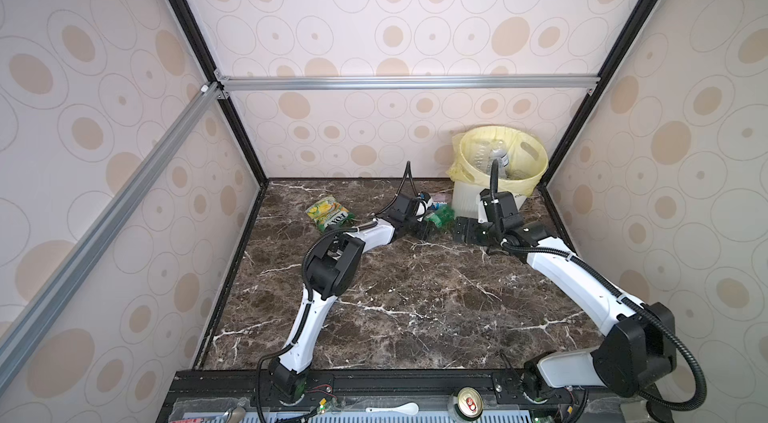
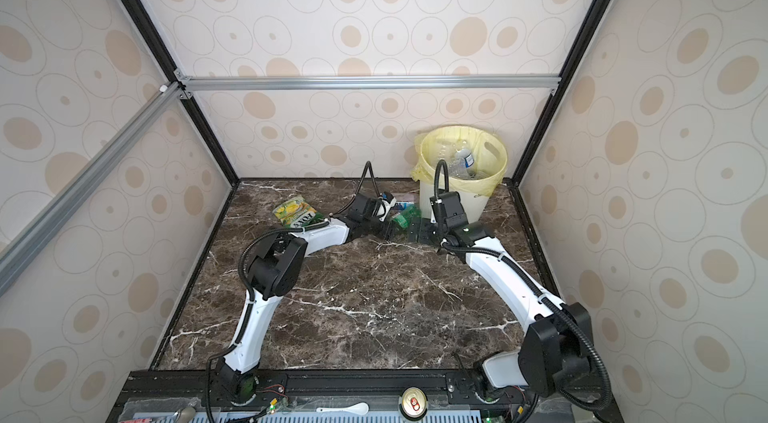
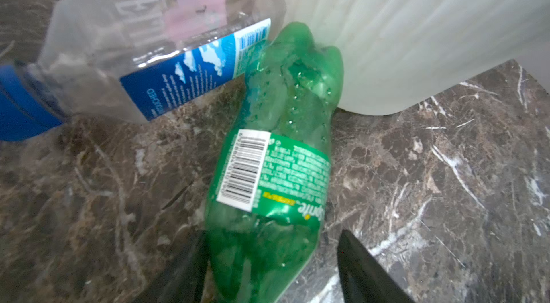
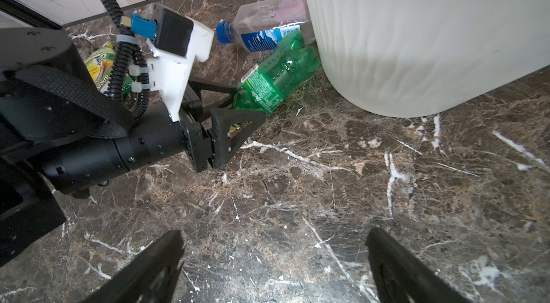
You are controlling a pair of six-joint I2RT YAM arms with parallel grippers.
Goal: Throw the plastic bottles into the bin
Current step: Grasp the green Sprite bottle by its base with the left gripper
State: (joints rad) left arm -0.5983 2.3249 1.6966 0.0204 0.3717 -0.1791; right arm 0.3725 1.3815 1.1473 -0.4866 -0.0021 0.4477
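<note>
On the near side of the bin point(image 1: 465, 200), the right fingers point(image 4: 393, 262) hang wide apart over the bare worktop point(image 4: 297, 197) with nothing between them. Closer to the bin, the left fingers point(image 3: 360, 271) stand on both sides of the neck end of the green bottle point(image 3: 276, 149). One seems to touch it and a gap shows at the other, so they are not squeezing it tight. This bottle lies on its side, with its bumpy bottom touching the foot of the bin and its neck pointing away from the bin. I think the step now is to grab it. To do that well, the fingers should close slowly and just enough to hold. The plastic looks thin, dented and easy to crush, and a smooth round shape can pop out. Then it needs a lift straight up, higher than the bin's rim, without bumping the bin. The green plastic is see-through, with little drops and a shiny label with black bars. Just behind it, right beside the bin's wall, lies a clear bottle point(image 3: 154, 48) with flat sides, a blue cap and a blue label. The worktop is smooth and dark brown with white veins. The bin is round, white and ribbed, with a soft pale yellow bag over its rim, and clear bottles point(image 1: 498, 159) lie inside.
</note>
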